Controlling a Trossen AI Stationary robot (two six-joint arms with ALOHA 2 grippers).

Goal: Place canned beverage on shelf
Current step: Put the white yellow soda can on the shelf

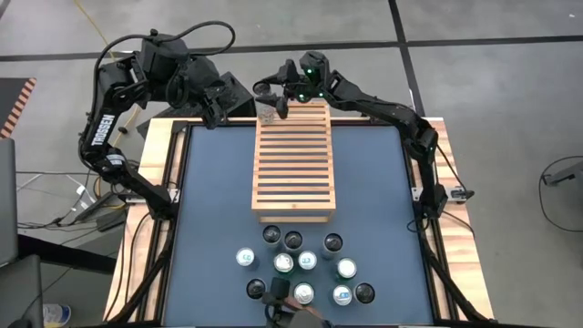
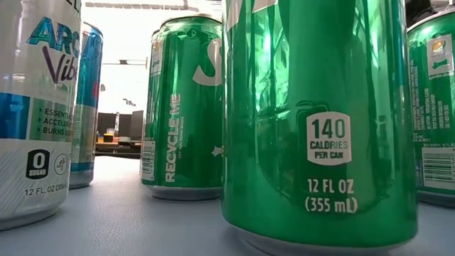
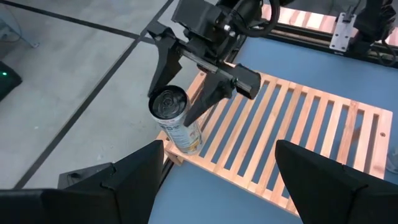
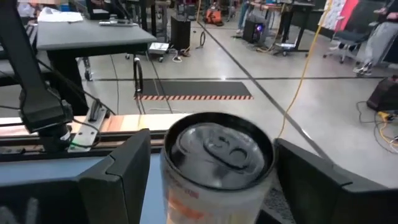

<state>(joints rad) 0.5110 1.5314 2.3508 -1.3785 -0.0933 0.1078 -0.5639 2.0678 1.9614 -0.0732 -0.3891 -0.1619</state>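
Note:
A pale can (image 3: 176, 121) with a dark top stands upright at the far left corner of the slatted wooden shelf (image 1: 293, 164). My right gripper (image 1: 271, 107) is shut on it. In the right wrist view the can (image 4: 217, 168) fills the gap between the two fingers. My left gripper (image 1: 223, 105) hangs open, with nothing between its fingers, beyond the table's far left edge, looking at the can and the shelf (image 3: 314, 93). My right gripper pinches the can's upper wall (image 3: 163, 109), just under the rim, between its two fingers (image 3: 205, 99), one on each side. The fingers reach in nearly level from the table's far right. The can stays upright, its base (image 3: 186, 148) at the shelf's corner; whether it rests there I cannot tell.
Several more cans (image 1: 301, 264) stand grouped on the blue table near its front edge. Green cans (image 2: 320, 121) and a white one (image 2: 28, 107) fill the low view. The rest of the shelf's slats lie bare.

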